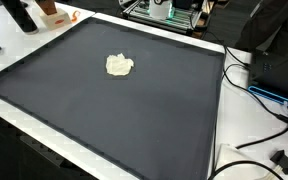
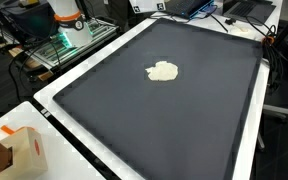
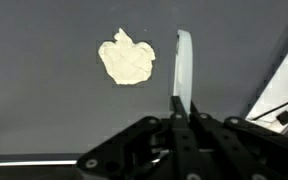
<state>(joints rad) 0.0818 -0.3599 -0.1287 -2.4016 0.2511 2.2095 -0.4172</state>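
Subject item: a cream-coloured, crumpled, irregular lump (image 1: 120,66) of soft-looking material. It lies alone on a flat, matt dark grey rectangular mat (image 1: 134,115), towards the mat's far half, in both exterior views (image 2: 163,71).

The mat is smooth, with a white table margin (image 2: 84,62) around it.

The wrist view alone shows the black Robotiq gripper (image 3: 184,100). A narrow white glossy strip (image 3: 184,62) rises from its middle. The lump (image 3: 127,58) sits just beside this strip, apart from it. The jaws are nearly together.

Every view shows black cables (image 1: 259,125) off the mat's edge. Only the exterior views show an orange-and-white cardboard box (image 2: 24,150) at a corner.
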